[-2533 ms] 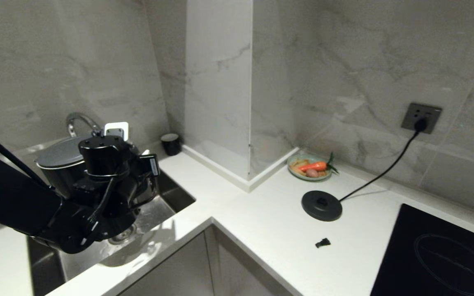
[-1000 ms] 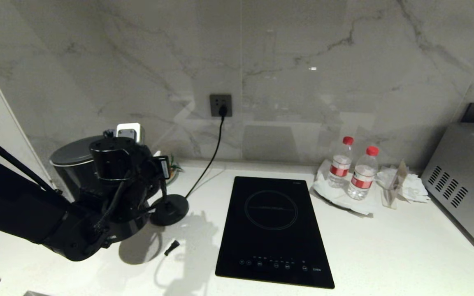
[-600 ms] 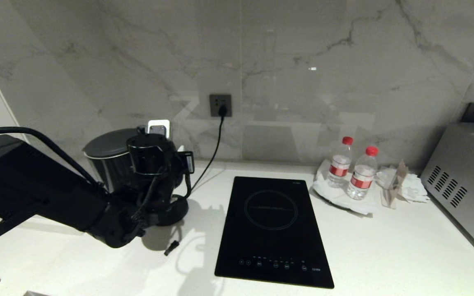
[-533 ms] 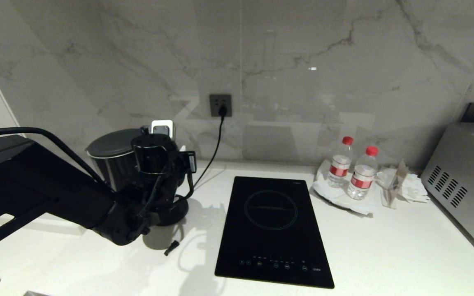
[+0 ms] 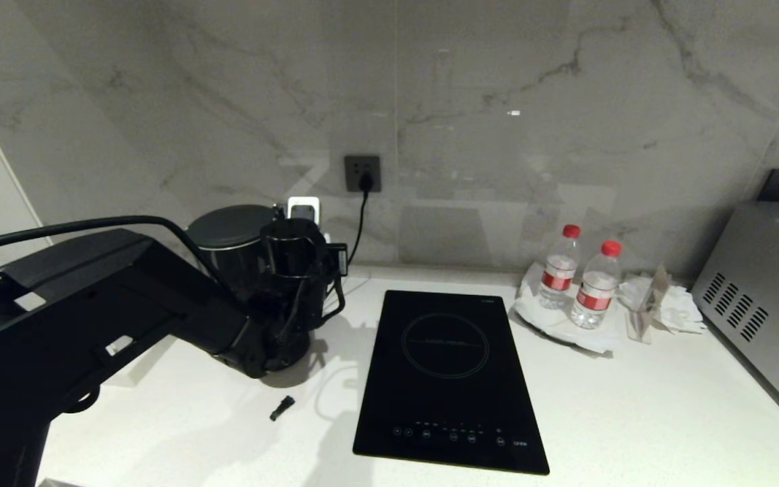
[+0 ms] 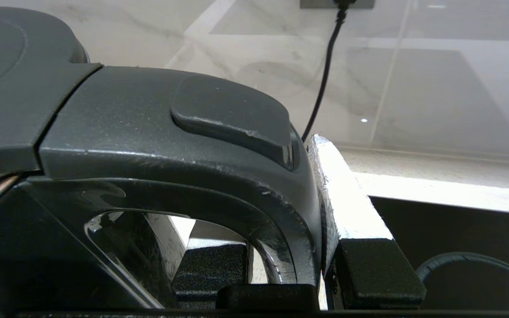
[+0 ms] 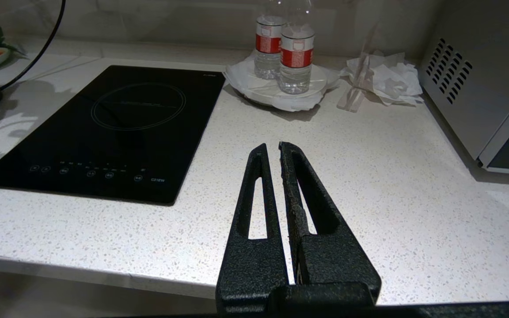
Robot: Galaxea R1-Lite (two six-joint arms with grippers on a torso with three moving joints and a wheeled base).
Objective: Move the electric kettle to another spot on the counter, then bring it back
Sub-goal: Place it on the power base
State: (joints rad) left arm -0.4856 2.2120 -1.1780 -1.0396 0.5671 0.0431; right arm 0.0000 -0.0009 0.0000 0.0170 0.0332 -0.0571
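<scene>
Reaching in from the left of the head view, the black left arm carries the left gripper [image 5: 308, 270] clamped on the loop handle of the tall glossy black electric kettle [image 5: 230, 247] with its flat matte lid; the kettle stands upright near the marble back wall, left of the black glass induction cooktop [image 5: 447, 382], over the spot where the black power cord [image 5: 360, 220] from the grey wall socket [image 5: 362, 173] runs down; whether it rests on its base cannot be told, the arm hiding its foot; a small black loose piece [image 5: 282, 407] lies on the white speckled stone counter [image 5: 633, 419] in front; two clear water bottles with red caps [image 5: 582, 274] stand on a white plate right of the cooktop, beside crumpled paper and a silver microwave oven [image 5: 761, 304].

In the left wrist view, the kettle's dark handle [image 6: 170, 145] fills the frame; a white-taped finger [image 6: 338, 194] presses against its outer side and a black finger [image 6: 210, 269] shows inside the loop, so the jaws grip the handle.

In the right wrist view, the right gripper [image 7: 273, 152] hangs idle above the counter's front edge, its two black fingers together with only a sliver between them; cooktop and bottles lie beyond it.
</scene>
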